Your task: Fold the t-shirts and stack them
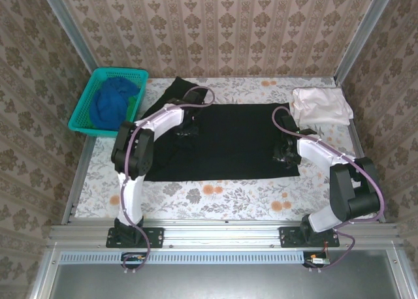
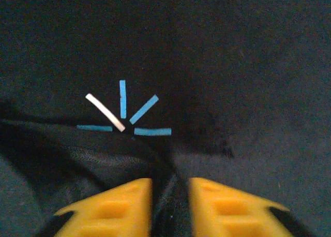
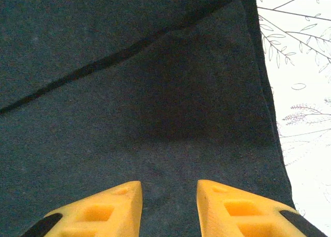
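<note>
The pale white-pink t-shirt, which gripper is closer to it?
Right. The right gripper is at the right end of the black t-shirt, just in front of the pale t-shirt; the left gripper is across it, near the basket.

The top view looks steeply down from above and behind the arm bases (image 1: 135,236), taking in the whole desk (image 1: 215,198). Each wrist view faces down, very near the black tee (image 1: 228,142), with left tool (image 2: 169,208) or right tool (image 3: 169,208) at its bottom edge. All three share that tee.
</note>
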You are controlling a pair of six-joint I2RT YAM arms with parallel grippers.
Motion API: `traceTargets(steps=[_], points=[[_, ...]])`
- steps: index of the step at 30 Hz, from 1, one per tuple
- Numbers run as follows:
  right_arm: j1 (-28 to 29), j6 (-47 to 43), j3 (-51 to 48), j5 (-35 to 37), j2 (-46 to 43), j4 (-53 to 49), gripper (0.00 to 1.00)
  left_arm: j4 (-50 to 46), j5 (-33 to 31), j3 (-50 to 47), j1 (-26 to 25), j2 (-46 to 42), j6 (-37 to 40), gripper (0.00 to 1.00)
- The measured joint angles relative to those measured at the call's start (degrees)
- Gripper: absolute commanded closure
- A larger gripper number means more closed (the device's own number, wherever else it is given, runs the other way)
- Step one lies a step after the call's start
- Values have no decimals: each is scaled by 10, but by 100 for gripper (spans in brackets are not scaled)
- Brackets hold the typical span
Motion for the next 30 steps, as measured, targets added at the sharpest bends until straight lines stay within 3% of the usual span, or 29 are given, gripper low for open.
traceTargets(steps=[2, 6, 8, 9, 15, 19, 21, 25, 30], points=[[0, 0, 0, 0, 0, 0, 65, -9, -9, 15, 0, 16, 7, 54], [2, 0, 0, 0, -2, 1, 65, -24, -26, 19, 5, 15, 18, 26], [7, 0, 0, 0, -9, 1, 65, -25, -35, 7, 10, -5, 23, 3], [14, 0, 0, 0, -14, 2, 64, -23, -37, -6, 13, -23, 25, 0], [120, -12, 26, -12, -15, 48, 58, 13, -33, -160, 74, -236, 19, 0], [211, -49, 87, -43, 31, 125, 47, 77, -7, -338, 155, -411, -3, 0], [249, -74, 134, -63, 81, 170, 46, 108, 18, -432, 182, -470, -13, 2], [297, -118, 261, -107, 206, 214, 45, 145, 82, -517, 224, -458, -24, 19], [316, -161, 408, -135, 341, 222, 41, 194, 151, -473, 239, -367, -14, 32]])
